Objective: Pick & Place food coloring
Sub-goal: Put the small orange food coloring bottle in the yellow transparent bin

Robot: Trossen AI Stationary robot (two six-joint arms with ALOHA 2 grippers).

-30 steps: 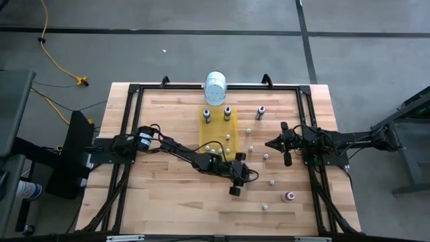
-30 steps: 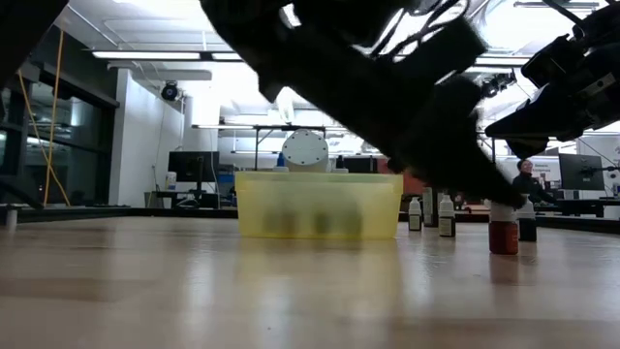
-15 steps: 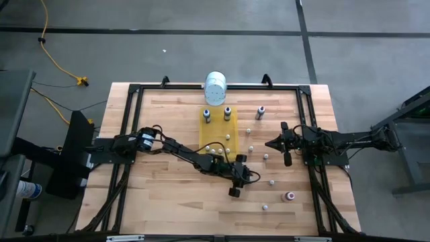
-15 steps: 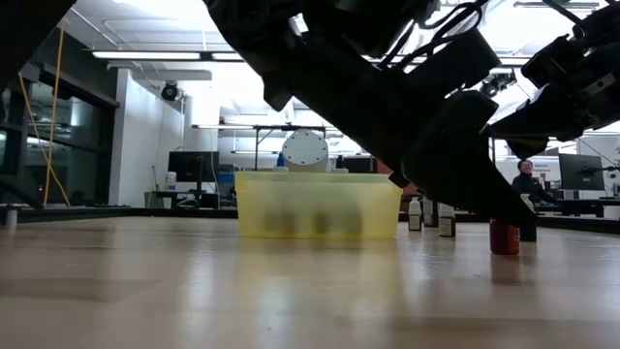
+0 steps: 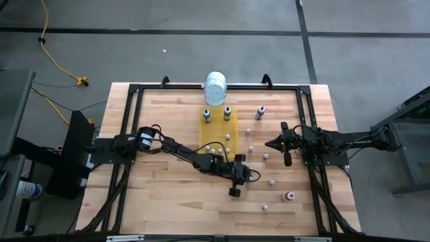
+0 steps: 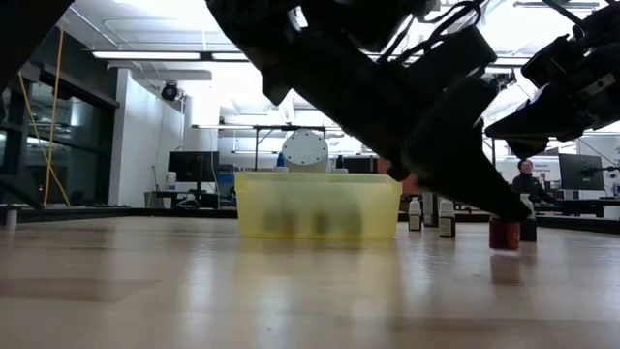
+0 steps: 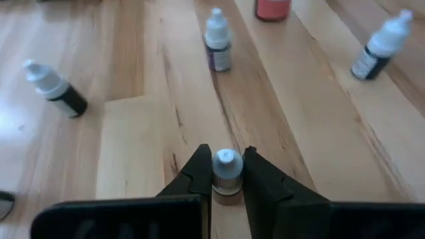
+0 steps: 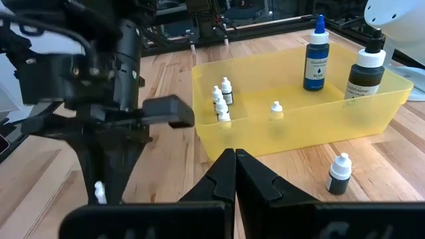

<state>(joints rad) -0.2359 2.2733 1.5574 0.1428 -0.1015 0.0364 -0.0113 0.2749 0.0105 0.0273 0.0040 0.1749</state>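
Near the yellow tray's (image 5: pixel 218 134) front corner, the left gripper (image 7: pixel 226 178) is clamped on 1 small white-capped bottle (image 7: pixel 226 170); the right gripper (image 8: pixel 234 166), fingers together, waits beside the tray.

We found almost no writing to read. In the right wrist view, the tall blue bottle (image 8: pixel 318 58) in the yellow tray (image 8: pixel 372 109) carried a pale label whose last word looked like "BLUE"; the dark bottle (image 8: pixel 366 73) beside it had a pale label we could not make out.
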